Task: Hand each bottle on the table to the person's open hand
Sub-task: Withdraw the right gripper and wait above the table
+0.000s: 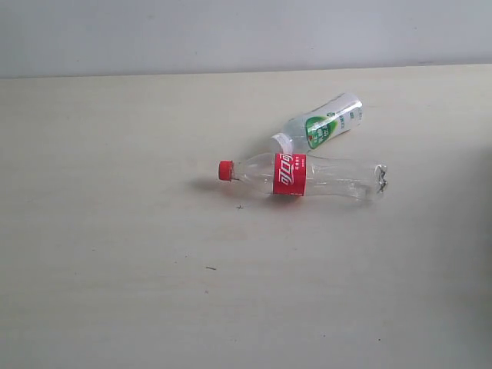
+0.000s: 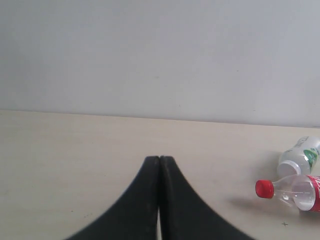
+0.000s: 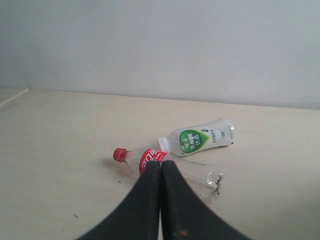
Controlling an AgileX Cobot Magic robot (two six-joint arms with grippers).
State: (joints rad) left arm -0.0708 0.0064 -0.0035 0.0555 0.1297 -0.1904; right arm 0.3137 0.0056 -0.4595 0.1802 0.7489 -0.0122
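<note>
Wrist views show the left gripper (image 2: 159,159) and right gripper (image 3: 161,163) squeezed closed and empty; next, one must open to grab a bottle (image 1: 296,175).

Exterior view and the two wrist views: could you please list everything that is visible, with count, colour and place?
red-label bottle: 1, clear with red cap, lying on its side right of the table's middle, cap toward the left in the exterior view
green-label bottle: 1, clear with white cap, lying on its side just behind the red-label one; contact unclear
table: 1, pale beige, under both bottles
wall: 1, grey, behind the table
left gripper: 1, black, jaws shut, holding nothing
right gripper: 1, black, jaws shut, holding nothing
</note>
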